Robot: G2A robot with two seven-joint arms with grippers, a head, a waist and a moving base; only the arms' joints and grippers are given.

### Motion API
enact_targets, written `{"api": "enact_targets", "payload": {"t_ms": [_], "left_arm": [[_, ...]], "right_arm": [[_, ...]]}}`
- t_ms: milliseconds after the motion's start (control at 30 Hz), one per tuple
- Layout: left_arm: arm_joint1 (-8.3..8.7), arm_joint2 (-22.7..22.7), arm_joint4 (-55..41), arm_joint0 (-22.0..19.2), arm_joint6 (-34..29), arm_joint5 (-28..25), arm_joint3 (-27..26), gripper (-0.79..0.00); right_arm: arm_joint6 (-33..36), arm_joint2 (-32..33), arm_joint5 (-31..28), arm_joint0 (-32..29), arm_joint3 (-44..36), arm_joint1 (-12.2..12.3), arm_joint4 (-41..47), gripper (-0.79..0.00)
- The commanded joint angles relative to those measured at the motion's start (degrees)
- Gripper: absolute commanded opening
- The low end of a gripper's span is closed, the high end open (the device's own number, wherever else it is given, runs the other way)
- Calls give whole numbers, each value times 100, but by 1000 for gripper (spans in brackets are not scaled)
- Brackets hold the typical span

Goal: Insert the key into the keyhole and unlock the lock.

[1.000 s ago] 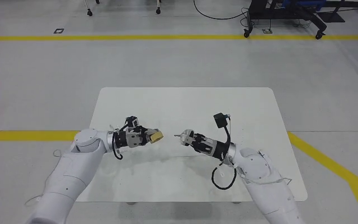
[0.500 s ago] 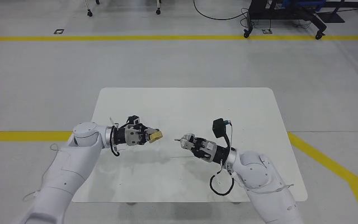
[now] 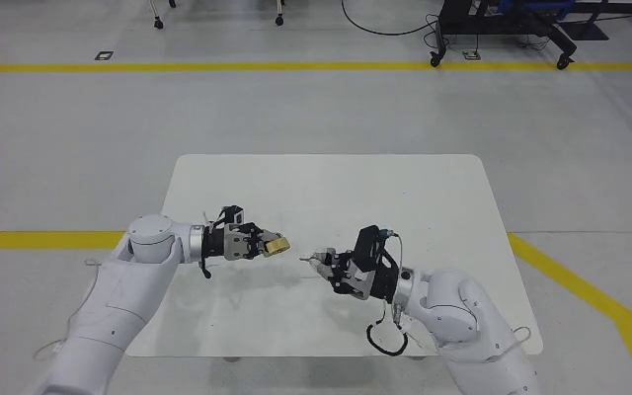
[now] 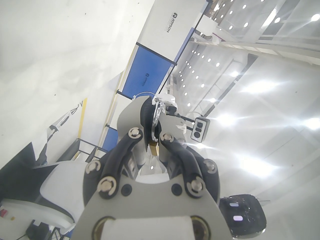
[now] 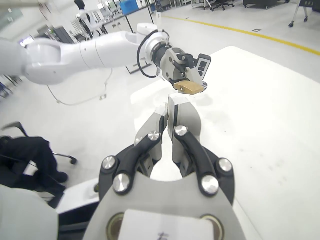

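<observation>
From the top view, both arms meet over the near half of the worktop (image 3: 415, 188), a little left of its middle. The left gripper (image 3: 265, 243) holds the brass lock (image 3: 278, 243) in the air, with its body turned toward the other arm. The right gripper (image 3: 321, 261) stands opposite it and near it, but apart. A thin metal tip sticks out of it toward the lock (most likely the key (image 3: 314, 259)). The two are probably held face to face so that the key can go straight in.

In the left wrist view, the fingers of the left gripper (image 4: 156, 116) are closed on the lock (image 4: 155, 149). Its shackle (image 4: 158, 111) sits between the pads and a corner of the brass body shows lower down. This grip leaves the bottom face of the lock free.

In the right wrist view, the fingers of the right gripper (image 5: 170, 106) are pressed together on a thin piece of metal seen edge-on, so the key's shape cannot be told. Just beyond them hangs the lock (image 5: 188, 87) in the left gripper (image 5: 188, 80). A small dark spot, seemingly the keyhole (image 5: 183, 89), is on the face turned toward the key. The key is not yet inserted, and the next move seems to need fine alignment.
</observation>
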Motion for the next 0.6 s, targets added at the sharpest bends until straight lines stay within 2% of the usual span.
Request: {"api": "enact_targets", "payload": {"t_ms": [0,133,367,567], "left_arm": [[8,48,48,56,-37,100,-144,-785],[19,116,6,122,-214,325,-310,-785],[68,116,189,158,24,578,-478,-785],[83,202,280,233,172,732,-660,-785]], "right_arm": [[-273,-65,119,-214,-428,18,-1300,-785],[-964,-311,222,-670,-965,69,-3297,-785],[-1657,-579,631,-975,-1102,120,-4952,-785],[-2288,-834,809,-1030,-1055,155,-5927,-785]]}}
